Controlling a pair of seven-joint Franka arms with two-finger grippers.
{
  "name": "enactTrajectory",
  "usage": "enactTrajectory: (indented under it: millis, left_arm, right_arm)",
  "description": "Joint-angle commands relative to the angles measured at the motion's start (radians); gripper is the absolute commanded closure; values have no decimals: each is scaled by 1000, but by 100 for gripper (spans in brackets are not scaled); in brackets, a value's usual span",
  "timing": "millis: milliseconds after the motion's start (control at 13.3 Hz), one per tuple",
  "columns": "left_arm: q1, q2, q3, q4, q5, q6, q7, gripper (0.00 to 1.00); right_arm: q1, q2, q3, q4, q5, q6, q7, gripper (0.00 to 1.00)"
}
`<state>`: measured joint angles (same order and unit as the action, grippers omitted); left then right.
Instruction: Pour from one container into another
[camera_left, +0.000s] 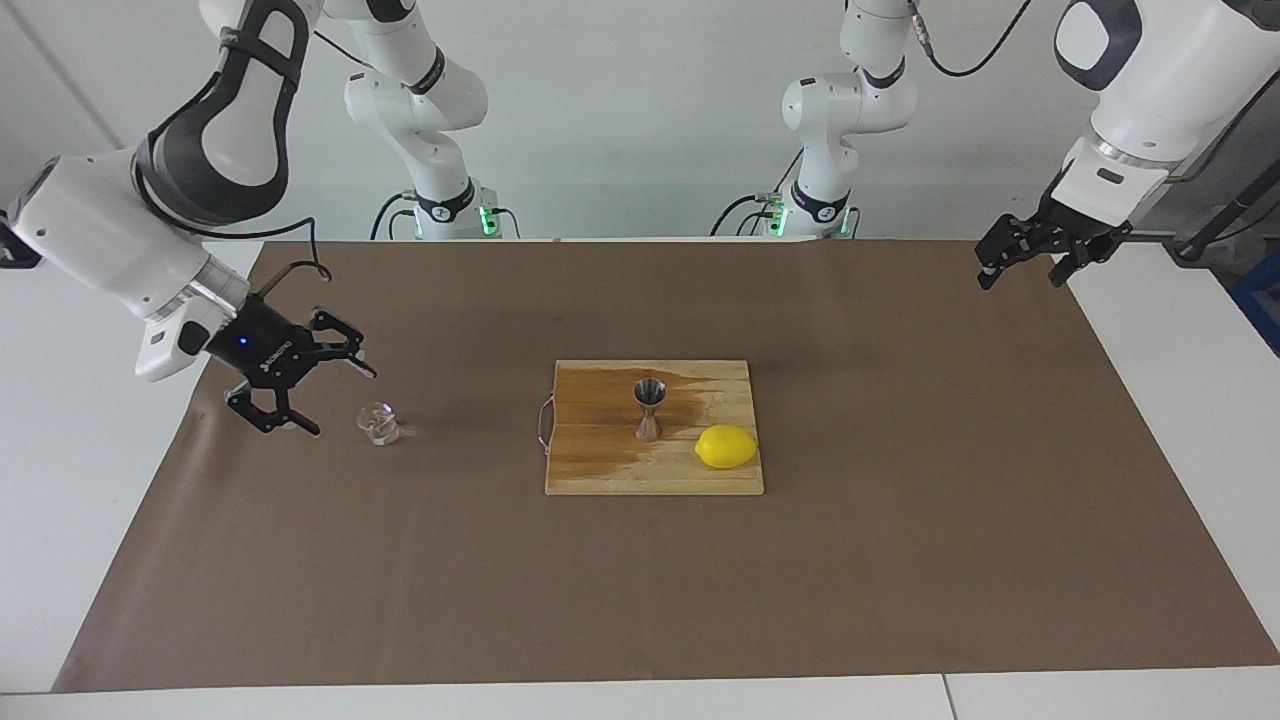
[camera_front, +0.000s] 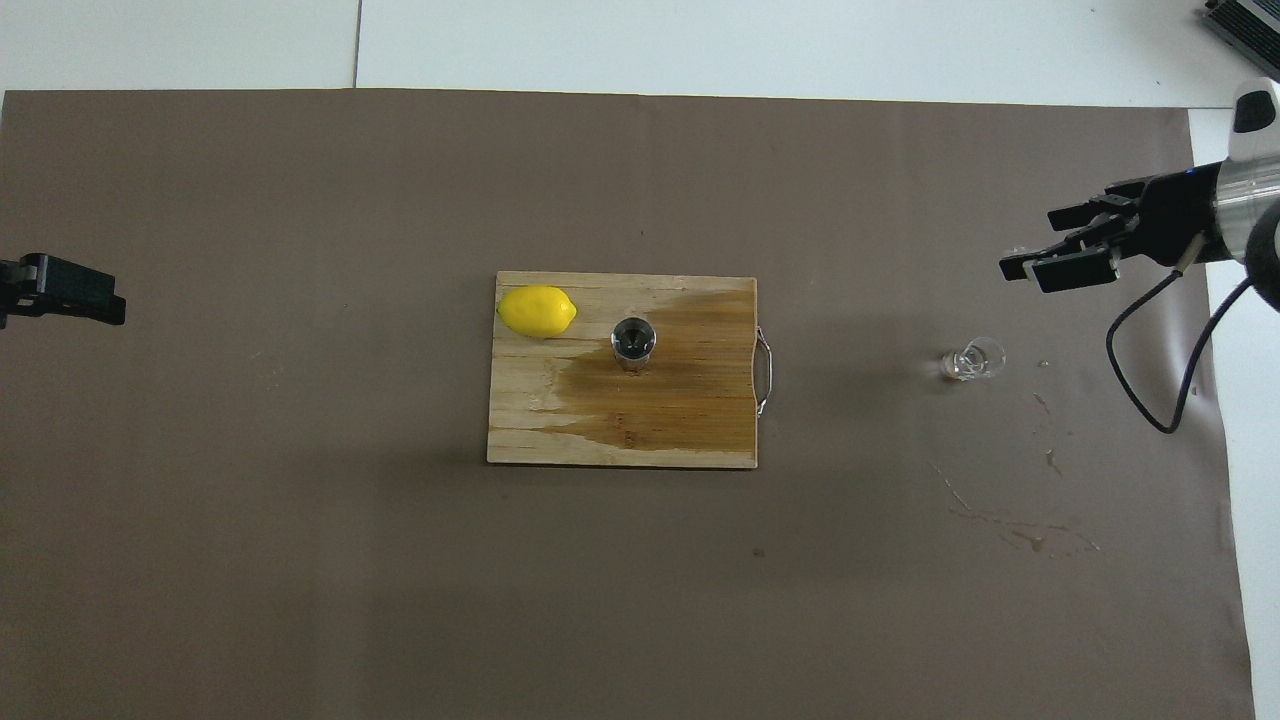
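- The table (camera_left: 1150, 420) was white, and a large brown paper sheet (camera_left: 900, 560) covered most of its top.
- A wooden cutting board (camera_left: 600, 470) lay in the middle of the sheet, with a wide dark wet patch across the half toward the right arm's end and a thin metal handle on that same edge.
- The right gripper (camera_left: 318, 396) hung high over the sheet at the right arm's end of the table, its fingers spread wide and holding nothing; it stood higher than the glass cup, apart from it.
- The left gripper (camera_left: 1020, 265) hovered above the edge of the sheet at the left arm's end of the table, where that arm waited; its fingers were parted and empty.
- A yellow lemon (camera_left: 726, 446) lay on the board at the corner toward the left arm's end and farther from the robots.
- The silver metal jigger (camera_left: 649, 407) stood upright on the board, near the lemon and slightly nearer to the robots.
- The tiny clear glass cup (camera_left: 379, 423) stood on the sheet, well apart from the board, between it and the right gripper.
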<state>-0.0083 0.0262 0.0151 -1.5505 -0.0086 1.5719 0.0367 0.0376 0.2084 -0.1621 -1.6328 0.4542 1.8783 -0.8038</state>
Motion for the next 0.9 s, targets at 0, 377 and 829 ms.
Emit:
enactTrajectory:
  millis: [0, 377, 829]
  left_arm:
    - [1, -31, 2, -31, 9, -4, 9, 0]
    - [1, -31, 2, -31, 9, -4, 9, 0]
    - [1, -31, 2, -31, 9, -6, 9, 0]
  right_arm:
    - [4, -52, 58, 14, -205, -19, 310, 0]
    - [36, -151, 90, -4, -453, -192, 774, 0]
    - [19, -274, 79, -70, -483, -252, 900, 0]
